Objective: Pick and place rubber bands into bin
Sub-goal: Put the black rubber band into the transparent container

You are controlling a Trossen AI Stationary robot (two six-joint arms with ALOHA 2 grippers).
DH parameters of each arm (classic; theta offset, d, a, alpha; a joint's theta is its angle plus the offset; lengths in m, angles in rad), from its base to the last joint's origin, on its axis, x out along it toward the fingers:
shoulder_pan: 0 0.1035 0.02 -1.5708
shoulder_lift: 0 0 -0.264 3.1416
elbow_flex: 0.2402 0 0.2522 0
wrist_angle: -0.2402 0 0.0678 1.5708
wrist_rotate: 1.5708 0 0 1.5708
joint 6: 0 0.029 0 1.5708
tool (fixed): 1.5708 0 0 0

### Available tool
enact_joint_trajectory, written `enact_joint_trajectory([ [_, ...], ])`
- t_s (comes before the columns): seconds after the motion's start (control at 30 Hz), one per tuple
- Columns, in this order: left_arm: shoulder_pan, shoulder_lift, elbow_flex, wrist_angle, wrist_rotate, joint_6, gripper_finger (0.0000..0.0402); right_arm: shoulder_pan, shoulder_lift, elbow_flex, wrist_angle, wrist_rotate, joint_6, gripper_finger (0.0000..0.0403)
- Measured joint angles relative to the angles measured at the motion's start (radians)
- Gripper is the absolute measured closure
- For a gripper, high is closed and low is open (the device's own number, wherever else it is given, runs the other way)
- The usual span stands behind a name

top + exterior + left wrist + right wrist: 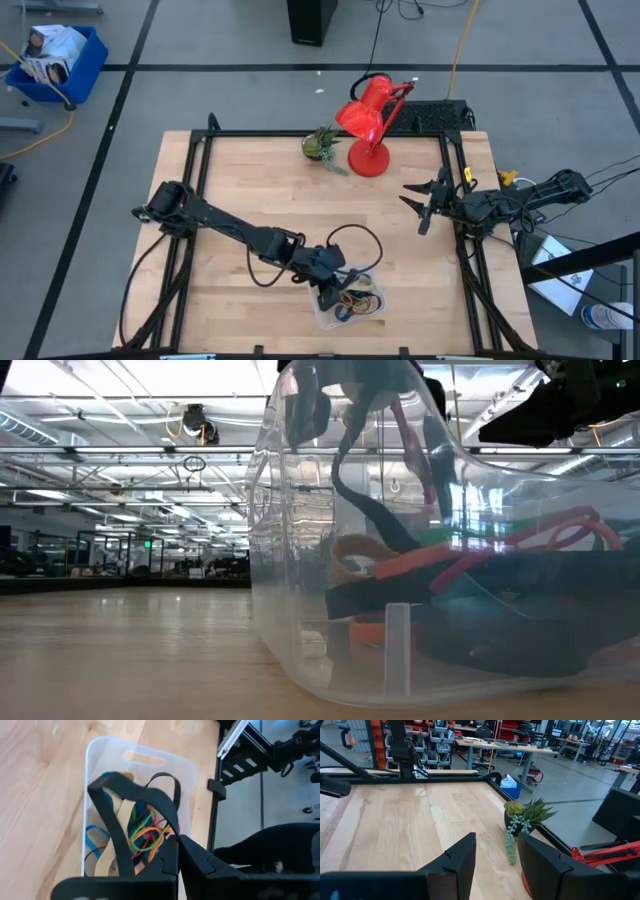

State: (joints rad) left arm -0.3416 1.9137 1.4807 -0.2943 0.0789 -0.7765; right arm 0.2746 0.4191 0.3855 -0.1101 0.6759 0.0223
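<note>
The left gripper [177,851] hangs over the bin [352,298] at the table's [250,200] near edge, its fingers clamped on a wide black rubber band [131,792] looping above the coloured rubber bands [145,837] inside. The right gripper [420,205] waits at the table's right edge, fingers apart, empty.

Clear bin [95,780] — multicoloured rubber bands [145,837].

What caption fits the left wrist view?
Shut left gripper holds a wide black rubber band over the clear bin.
</note>
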Motion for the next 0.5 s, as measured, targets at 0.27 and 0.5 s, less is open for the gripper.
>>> enact_joint_trajectory([
  [0.27, -0.001, 0.033, 0.000, -0.009, -0.007, -0.047, 0.0390, 0.000, 0.000, 0.000, 0.000, 0.000, 0.004, 0.0259],
  [0.5, -0.001, 0.128, -0.001, 0.021, 0.067, -0.096, 0.0385, 0.000, 0.000, 0.000, -0.009, 0.000, 0.018, 0.0259],
])
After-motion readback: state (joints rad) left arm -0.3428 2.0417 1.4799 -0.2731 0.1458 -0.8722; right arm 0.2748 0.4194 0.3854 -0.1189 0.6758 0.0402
